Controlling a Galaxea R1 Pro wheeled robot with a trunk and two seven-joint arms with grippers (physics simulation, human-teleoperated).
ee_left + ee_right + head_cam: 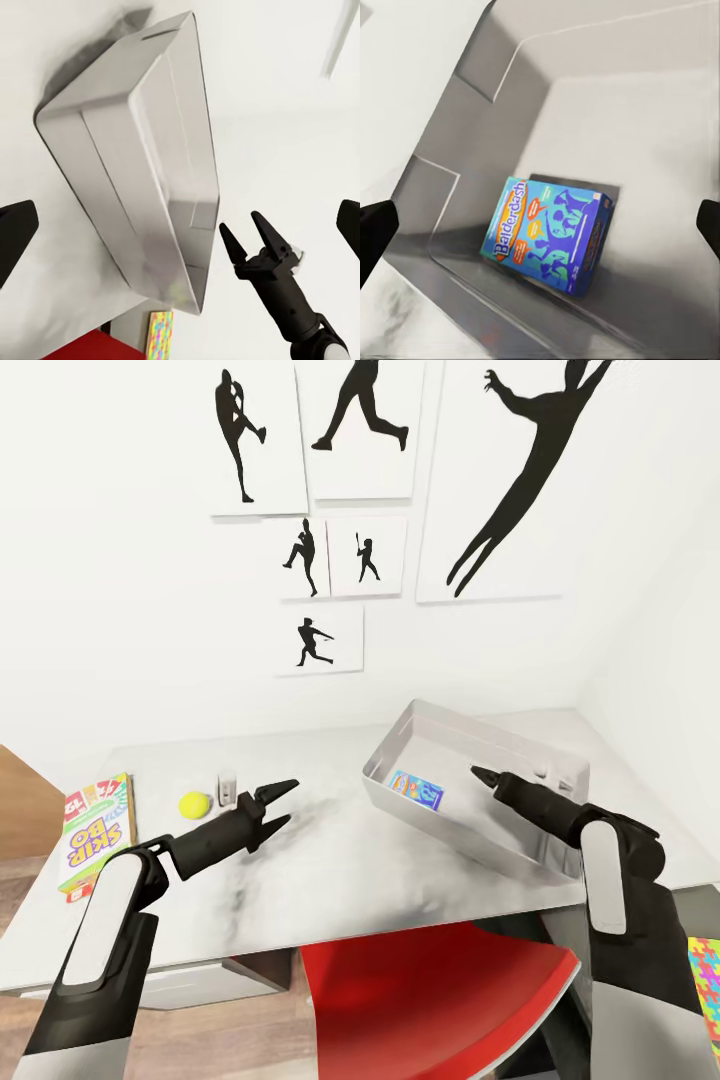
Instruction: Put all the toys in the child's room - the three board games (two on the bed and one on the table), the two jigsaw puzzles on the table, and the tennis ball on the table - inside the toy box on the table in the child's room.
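On a pale table (330, 870) against a white wall hung with black athlete silhouettes (530, 470) sits the grey toy box (520, 840), angled toward the right side. A blue game box (416, 791) lettered Balderdash lies inside it, in the corner nearest the table's middle, leaning against the wall of the bin in the right wrist view. The right gripper (483, 773) hovers over the box's interior, its fingers spread apart and holding nothing (the left wrist view shows the gap plainly). The left gripper (283, 804) hangs above the middle of the table with its fingers parted, also empty. Just beside it to the left rests the tennis ball (195, 804), and further left the SKIP BO box (96, 834) lies flat near the table's edge. A red chair (430, 990) stands under the table, and a puzzle (706, 985) shows at the lower right edge.
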